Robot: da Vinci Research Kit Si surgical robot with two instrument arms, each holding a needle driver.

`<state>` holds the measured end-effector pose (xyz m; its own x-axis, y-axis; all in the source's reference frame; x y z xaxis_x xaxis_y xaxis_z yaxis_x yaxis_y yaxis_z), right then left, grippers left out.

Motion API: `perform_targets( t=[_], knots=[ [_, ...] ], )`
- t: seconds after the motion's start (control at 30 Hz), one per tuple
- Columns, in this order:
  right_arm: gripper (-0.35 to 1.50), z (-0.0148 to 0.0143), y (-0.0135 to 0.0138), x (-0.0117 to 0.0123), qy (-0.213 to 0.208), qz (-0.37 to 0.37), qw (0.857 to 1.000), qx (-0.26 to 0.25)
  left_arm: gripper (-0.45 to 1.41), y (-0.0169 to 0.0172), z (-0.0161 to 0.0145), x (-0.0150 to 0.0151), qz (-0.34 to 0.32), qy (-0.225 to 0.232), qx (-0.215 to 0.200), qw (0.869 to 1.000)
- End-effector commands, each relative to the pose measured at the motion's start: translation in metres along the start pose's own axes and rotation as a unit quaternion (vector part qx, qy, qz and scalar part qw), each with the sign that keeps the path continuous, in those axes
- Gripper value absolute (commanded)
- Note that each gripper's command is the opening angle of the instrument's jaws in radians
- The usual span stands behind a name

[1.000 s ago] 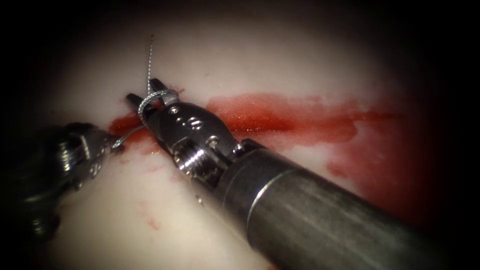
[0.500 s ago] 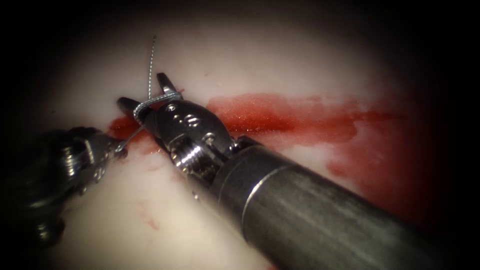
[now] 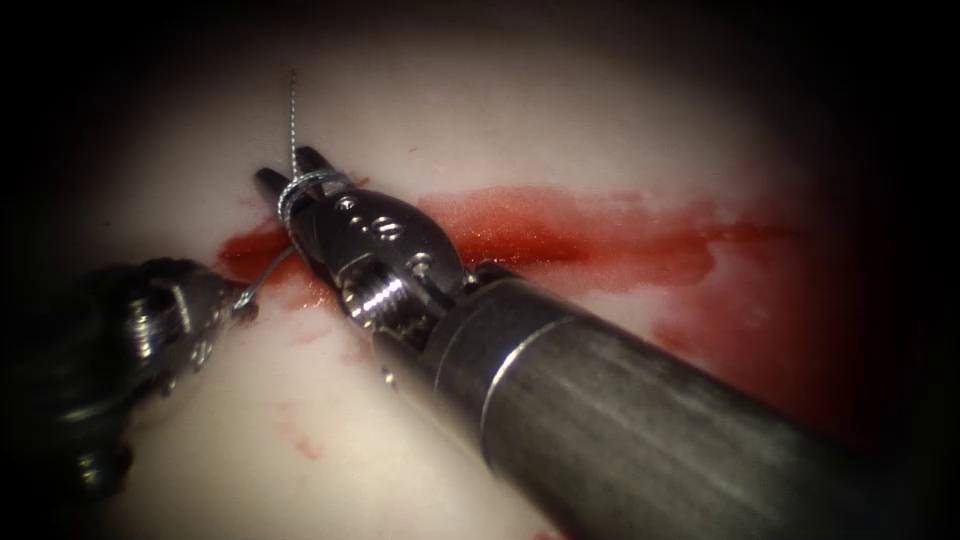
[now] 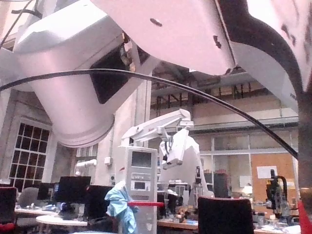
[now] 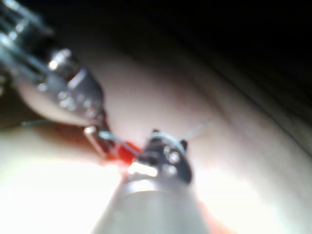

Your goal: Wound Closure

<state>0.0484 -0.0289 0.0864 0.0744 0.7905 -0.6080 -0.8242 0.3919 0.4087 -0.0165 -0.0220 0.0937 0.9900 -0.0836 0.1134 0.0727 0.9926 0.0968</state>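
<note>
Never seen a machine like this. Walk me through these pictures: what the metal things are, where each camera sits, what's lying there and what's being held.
This is a surgical practice robot with two thin arms, each ending in a small pair of jaws. The endoscope view looks down on the tissue, a piece of pork belly with a cut and red fluid along it. The right arm's tool enters from the right; its jaws are slightly parted, with thread looped around them. The left arm's tool sits at the left and pinches the thread's other stretch. The right wrist view, taken from that arm, shows both tools close up. The left wrist view faces the lab room. I can't make out a needle.
</note>
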Motion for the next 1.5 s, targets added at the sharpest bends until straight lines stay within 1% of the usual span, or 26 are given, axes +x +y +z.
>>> perform_targets(
  t=[0.03, 0.23, 0.47, 0.67, 0.87, 1.0, 1.1, 1.2, 1.3, 1.5],
  knots=[
    [-0.35, 0.0009, -0.0001, 0.0007, 0.001, -0.002, 1.0, 0.001, -0.45, 0.001, -0.0005, -0.0007, -0.001, -0.002, -0.003, 1.0],
    [-0.35, 0.0007, 0.0001, 0.0012, -0.001, 0.001, 1.0, 0.002, -0.45, 0.001, -0.0005, -0.0007, -0.001, -0.001, -0.002, 1.0],
    [-0.35, -0.0006, 0.0006, 0.0024, -0.017, 0.01, 0.999, 0.029, -0.45, 0.0016, -0.0005, -0.0001, -0.002, 0.001, -0.002, 1.0],
    [-0.35, -0.0026, 0.0004, 0.0022, -0.028, 0.006, 0.996, 0.083, -0.45, 0.0034, -0.0003, 0.0018, -0.055, 0.017, -0.013, 0.998],
    [-0.35, -0.0042, 0.0012, 0.0021, -0.039, -0.004, 0.992, 0.119, -0.45, 0.0054, 0.0, 0.0034, -0.094, 0.025, -0.026, 0.995],
    [-0.35, -0.0046, 0.0016, 0.0022, -0.041, -0.003, 0.991, 0.128, -0.45, 0.0057, 0.0004, 0.0042, -0.098, 0.025, -0.029, 0.994],
    [-0.35, -0.0049, 0.002, 0.0026, -0.035, -0.013, 0.989, 0.145, -0.45, 0.0059, 0.0006, 0.0043, -0.101, 0.027, -0.031, 0.994],
    [-0.35, -0.0052, 0.0026, 0.0029, -0.024, -0.041, 0.984, 0.169, -0.45, 0.006, 0.0008, 0.0043, -0.105, 0.029, -0.032, 0.994],
    [-0.35, -0.0056, 0.0034, 0.0033, -0.014, -0.073, 0.975, 0.209, -0.45, 0.0062, 0.001, 0.0044, -0.107, 0.03, -0.034, 0.993],
    [-0.35, -0.0061, 0.005, 0.0035, -0.015, -0.144, 0.954, 0.263, -0.45, 0.0073, 0.0014, 0.0048, -0.117, 0.039, -0.04, 0.992]
  ],
)
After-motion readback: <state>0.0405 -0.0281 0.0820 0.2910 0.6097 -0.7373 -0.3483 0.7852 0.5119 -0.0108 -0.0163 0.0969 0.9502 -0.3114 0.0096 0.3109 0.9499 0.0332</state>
